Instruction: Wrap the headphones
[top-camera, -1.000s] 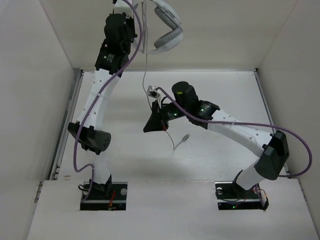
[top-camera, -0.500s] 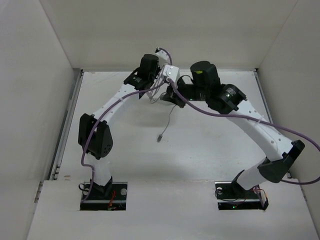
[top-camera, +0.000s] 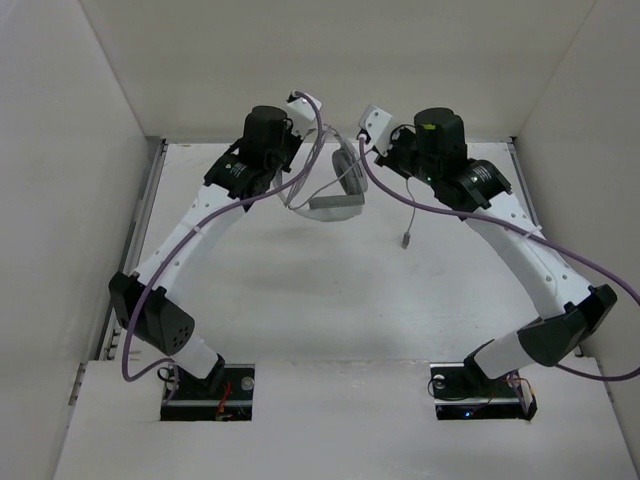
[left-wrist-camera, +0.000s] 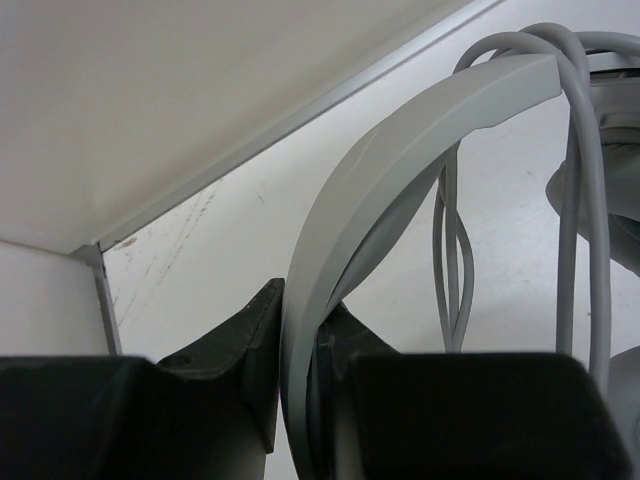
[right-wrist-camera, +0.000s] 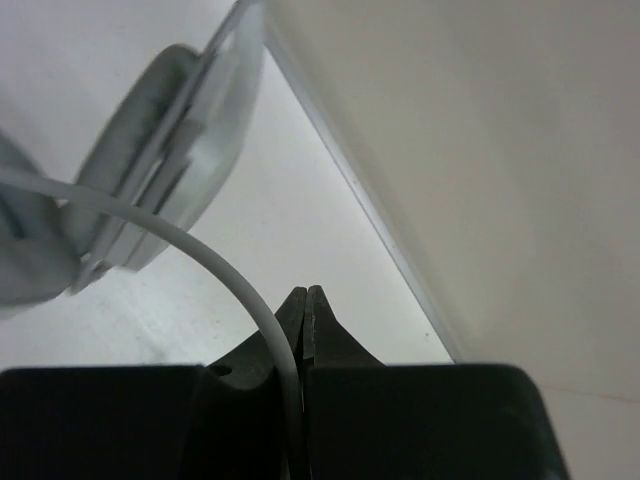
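The light grey headphones (top-camera: 336, 206) hang above the back of the table between my two arms. My left gripper (left-wrist-camera: 300, 312) is shut on their curved headband (left-wrist-camera: 400, 150), which rises from between the jaws. Several turns of the thin grey cable (left-wrist-camera: 572, 150) lie over the headband's far end. My right gripper (right-wrist-camera: 306, 300) is shut on the cable (right-wrist-camera: 230, 275), which arcs away toward a padded earcup (right-wrist-camera: 165, 150). The cable's loose end hangs down to a small plug (top-camera: 407, 240) under the right arm.
White walls close in the table (top-camera: 330, 300) at the back and on both sides, with a metal rail (top-camera: 135, 250) along the left edge. Thick purple cables (top-camera: 530, 250) run along both arms. Both grippers are close to the back wall.
Both arms have swung: the left gripper with the headphones moved lower, the right gripper pulled right and back with the cable. The plug has shifted to the right.
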